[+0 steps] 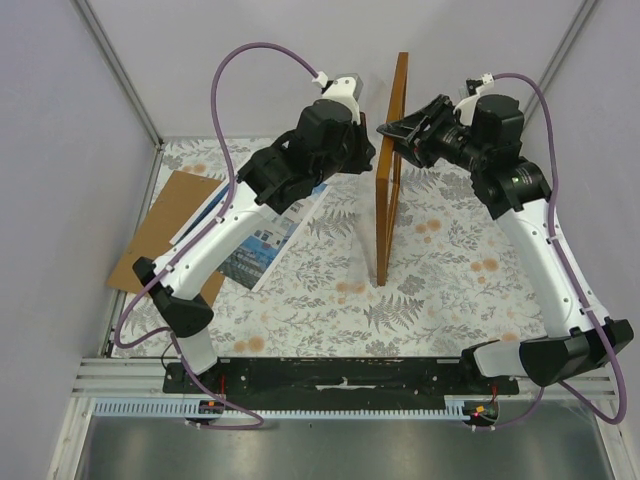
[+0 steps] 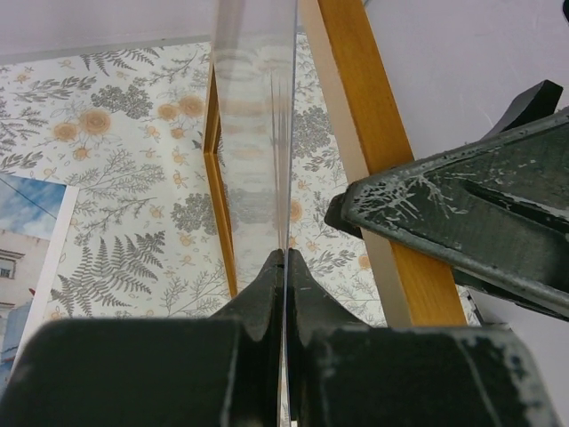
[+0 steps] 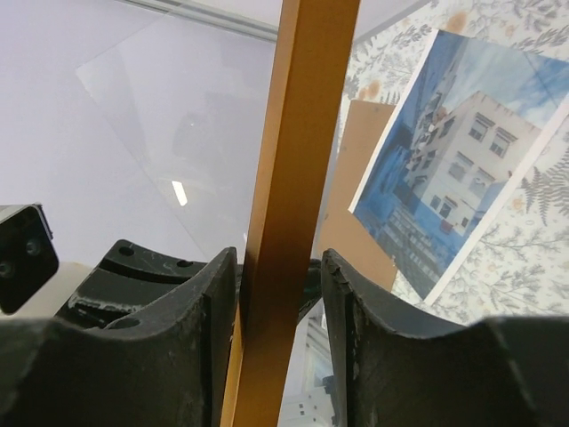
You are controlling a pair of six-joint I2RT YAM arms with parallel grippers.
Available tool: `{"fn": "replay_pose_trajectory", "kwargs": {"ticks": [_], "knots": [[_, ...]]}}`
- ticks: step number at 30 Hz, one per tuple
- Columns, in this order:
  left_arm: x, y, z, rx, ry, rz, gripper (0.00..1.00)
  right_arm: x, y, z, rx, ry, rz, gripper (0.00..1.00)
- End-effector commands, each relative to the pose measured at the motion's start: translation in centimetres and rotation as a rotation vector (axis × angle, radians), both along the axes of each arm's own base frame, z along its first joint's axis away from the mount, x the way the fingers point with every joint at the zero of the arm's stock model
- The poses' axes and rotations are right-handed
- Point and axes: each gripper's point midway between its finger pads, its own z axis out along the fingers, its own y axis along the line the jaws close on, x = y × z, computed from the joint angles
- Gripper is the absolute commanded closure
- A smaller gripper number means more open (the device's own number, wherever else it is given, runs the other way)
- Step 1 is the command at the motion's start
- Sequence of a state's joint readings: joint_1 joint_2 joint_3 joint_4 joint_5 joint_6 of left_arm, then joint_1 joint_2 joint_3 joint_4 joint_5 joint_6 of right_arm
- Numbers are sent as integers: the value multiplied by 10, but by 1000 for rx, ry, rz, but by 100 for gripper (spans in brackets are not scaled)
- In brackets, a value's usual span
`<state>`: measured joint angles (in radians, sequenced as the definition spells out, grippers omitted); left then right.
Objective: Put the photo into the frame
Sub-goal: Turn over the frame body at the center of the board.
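Note:
The orange-brown wooden frame (image 1: 390,170) stands upright on its edge in the middle of the table. My right gripper (image 1: 392,135) is open around its upper rail (image 3: 293,178), one finger on each side. My left gripper (image 1: 368,150) is just left of the frame, shut on a clear pane seen edge-on (image 2: 258,107). The pane also shows in the right wrist view (image 3: 169,133), left of the rail. The photo (image 1: 265,245), a print of blue-and-white buildings, lies face up on the table under the left arm. It also shows in the right wrist view (image 3: 462,160).
A plain brown backing board (image 1: 160,235) lies at the left, partly under the photo. The table has a floral fern-patterned cloth (image 1: 440,260). Pale walls enclose the back and sides. The right gripper's finger (image 2: 462,213) shows against the frame rail (image 2: 373,160).

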<state>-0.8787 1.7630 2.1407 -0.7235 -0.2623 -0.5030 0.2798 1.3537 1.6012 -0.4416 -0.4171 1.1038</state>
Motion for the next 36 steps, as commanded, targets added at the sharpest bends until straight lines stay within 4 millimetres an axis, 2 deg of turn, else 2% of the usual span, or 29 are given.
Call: {"fn": "replay_pose_trajectory", "kwargs": {"ticks": [1, 8, 13, 24, 31, 36], "knots": [[-4, -10, 36, -63, -86, -22, 98, -3, -8, 13, -48, -48, -4, 49], [-11, -20, 32, -52, -85, -39, 98, -4, -19, 7, -149, -15, -27, 47], [-9, -20, 28, -40, -80, -29, 98, -10, -36, -9, -291, 38, -41, 46], [-9, -22, 18, -18, -68, -30, 98, -41, -79, -45, -581, 174, -71, 46], [-8, -21, 15, -13, -76, -32, 98, -61, -106, -55, -722, 250, -103, 47], [-9, -17, 15, -3, -84, -26, 98, -77, -120, -55, -793, 292, -114, 50]]}}
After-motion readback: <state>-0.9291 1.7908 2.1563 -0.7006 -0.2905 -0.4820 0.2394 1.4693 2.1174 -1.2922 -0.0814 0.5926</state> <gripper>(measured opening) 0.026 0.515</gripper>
